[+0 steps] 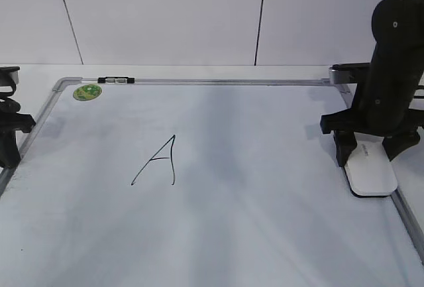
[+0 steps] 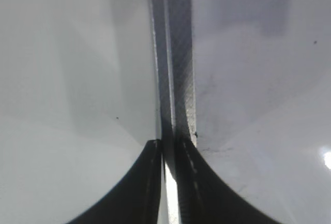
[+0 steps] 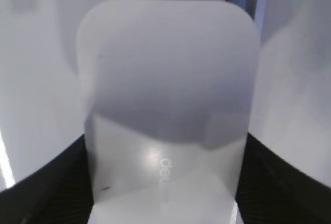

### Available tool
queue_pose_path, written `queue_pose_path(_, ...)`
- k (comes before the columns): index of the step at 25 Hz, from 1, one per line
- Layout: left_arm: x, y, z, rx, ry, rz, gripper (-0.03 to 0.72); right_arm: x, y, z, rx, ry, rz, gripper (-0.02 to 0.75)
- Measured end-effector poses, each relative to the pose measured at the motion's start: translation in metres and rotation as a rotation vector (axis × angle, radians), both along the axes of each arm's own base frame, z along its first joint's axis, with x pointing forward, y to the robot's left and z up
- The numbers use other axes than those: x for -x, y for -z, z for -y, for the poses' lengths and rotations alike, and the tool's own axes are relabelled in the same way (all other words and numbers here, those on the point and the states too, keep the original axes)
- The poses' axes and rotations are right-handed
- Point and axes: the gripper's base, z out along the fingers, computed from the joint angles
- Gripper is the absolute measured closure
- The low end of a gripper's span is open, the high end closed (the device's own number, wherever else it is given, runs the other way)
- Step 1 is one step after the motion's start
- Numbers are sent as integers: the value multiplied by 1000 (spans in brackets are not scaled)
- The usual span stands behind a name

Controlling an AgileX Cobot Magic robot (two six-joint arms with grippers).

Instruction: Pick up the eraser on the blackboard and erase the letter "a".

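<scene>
The near part of the blackboard (image 1: 218,234) is bare white surface. Further in, left of centre, stands one marker character (image 1: 158,161), angular and peaked like an uppercase "A"; no rounded lowercase letter "a" shows in any view, so which mark the task means cannot be confirmed. At the right edge of the board, against the frame, lies the eraser (image 1: 371,170), white side up. The right gripper (image 1: 371,146) stands over its far end with a finger on each side. In the right wrist view the eraser (image 3: 168,105) fills the gap between the dark fingers (image 3: 46,182), which stand wide and press its sides. The step in hand is judged to be putting the eraser back down. The next move calls for opening the right gripper to let go of the eraser at the right edge. At the left edge, the left gripper (image 2: 168,182) is closed on the frame rail (image 2: 173,53), holding the board. At the far corner sits a green sticker (image 1: 87,92).
</scene>
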Motion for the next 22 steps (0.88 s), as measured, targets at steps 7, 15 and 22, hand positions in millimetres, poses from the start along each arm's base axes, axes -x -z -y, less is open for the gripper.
queue_pose_path(7,0,0,0,0,0,0,611,-1,0,0,-3,-1,13,156)
queue_pose_path(15,0,0,0,0,0,0,611,-1,0,0,-4,-3,16,132)
queue_pose_path(22,0,0,0,0,0,0,611,-2,0,0,-2,-4,17,125)
